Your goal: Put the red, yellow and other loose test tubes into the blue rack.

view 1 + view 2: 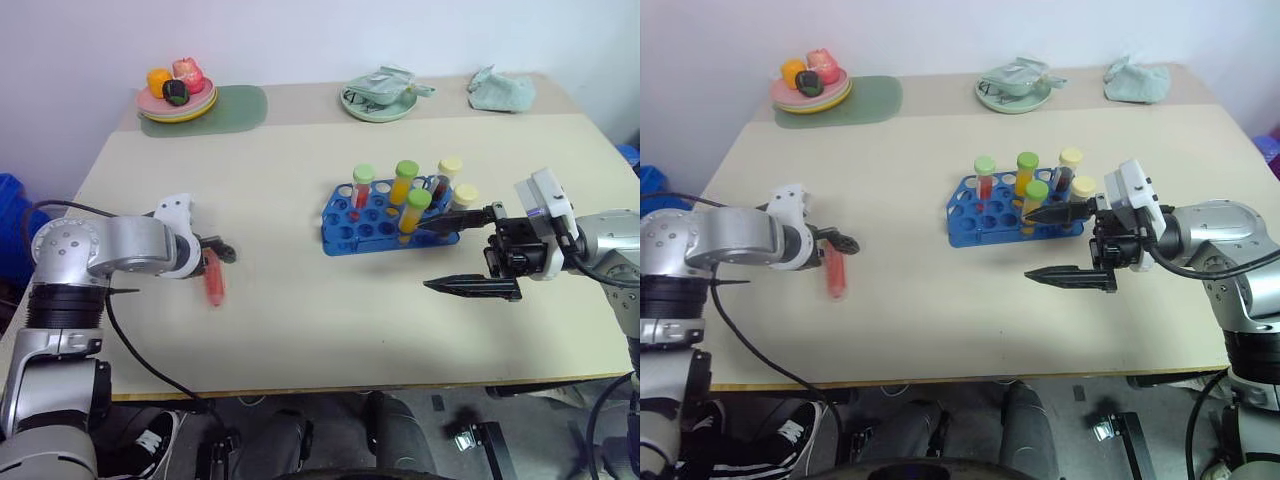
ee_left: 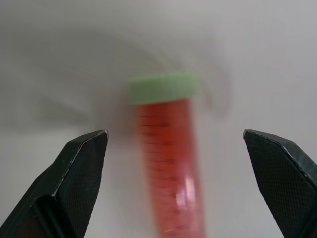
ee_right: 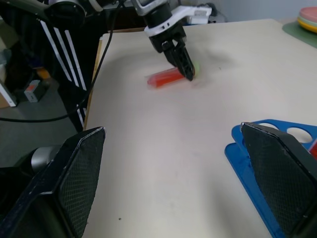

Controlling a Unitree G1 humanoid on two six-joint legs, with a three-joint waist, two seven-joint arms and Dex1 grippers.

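Red liquid fills the loose test tube, which is laid flat on the tabletop near its left edge, its green cap turned away from the robot's body. The left gripper is held directly over this tube with its two black fingers spread wide on either side; no contact with the tube can be made out. The blue rack is set right of the tabletop's middle, well apart from the loose tube, and five capped tubes are stood upright in it, with green and pale yellow caps. The right gripper is held just beside the rack's right end, pointed toward the left edge, its fingers parted wide and nothing gripped between them. Along the far edge a plate of toy fruit on a green mat, a pale green dish and a crumpled cloth are placed
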